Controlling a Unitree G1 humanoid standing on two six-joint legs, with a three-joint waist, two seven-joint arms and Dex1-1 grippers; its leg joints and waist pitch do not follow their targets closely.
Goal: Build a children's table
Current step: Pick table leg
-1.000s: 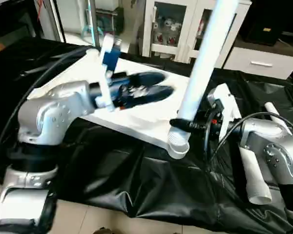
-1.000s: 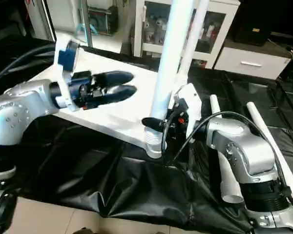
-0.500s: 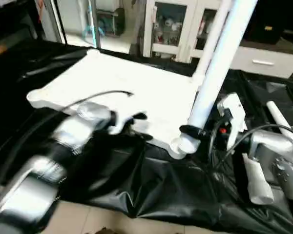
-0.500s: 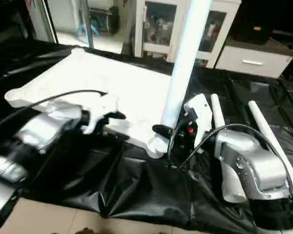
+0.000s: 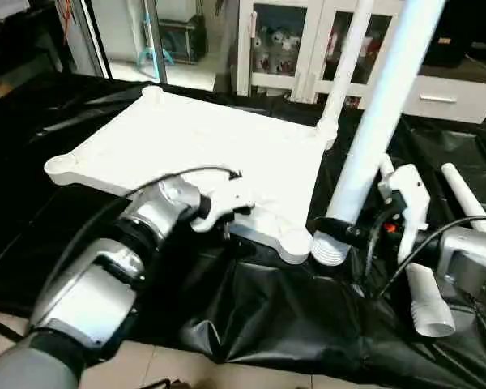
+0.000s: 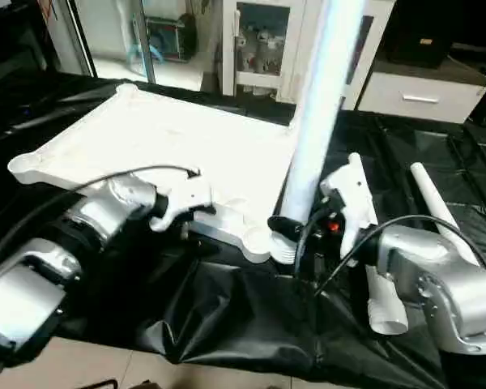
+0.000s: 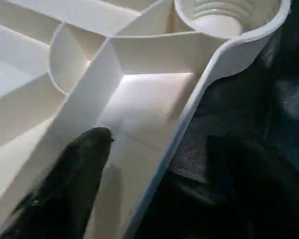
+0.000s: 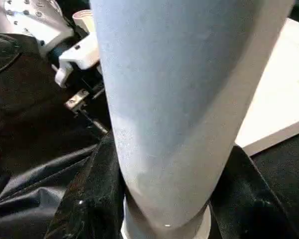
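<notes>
A: Where do the arms stand?

B: The left arm reaches low across the near edge of the tabletop (image 5: 202, 142), its left gripper (image 7: 154, 164) spread wide astride the rim: one finger (image 7: 70, 184) inside a rib bay, the other outside over the black sheet (image 5: 251, 316). It holds nothing. The right gripper (image 8: 164, 199) is closed around a leg (image 5: 373, 138) just above its threaded end, holding it nearly upright.

A: And the table parts?

B: The tabletop lies underside up on the black-covered counter (image 5: 40, 203). One leg (image 5: 344, 61) stands in the far right corner. The held leg's end hangs just beside the near right corner socket (image 5: 294, 240), not in it. Two more legs (image 5: 425, 296) lie to the right.

A: Room to move?

B: The socket is open and unblocked; the left gripper sits close beside it along the rim.

A: What changed?

B: A second ago the left gripper hovered high above the near rim; now it has dropped to the near rim. The held leg has shifted slightly right.
</notes>
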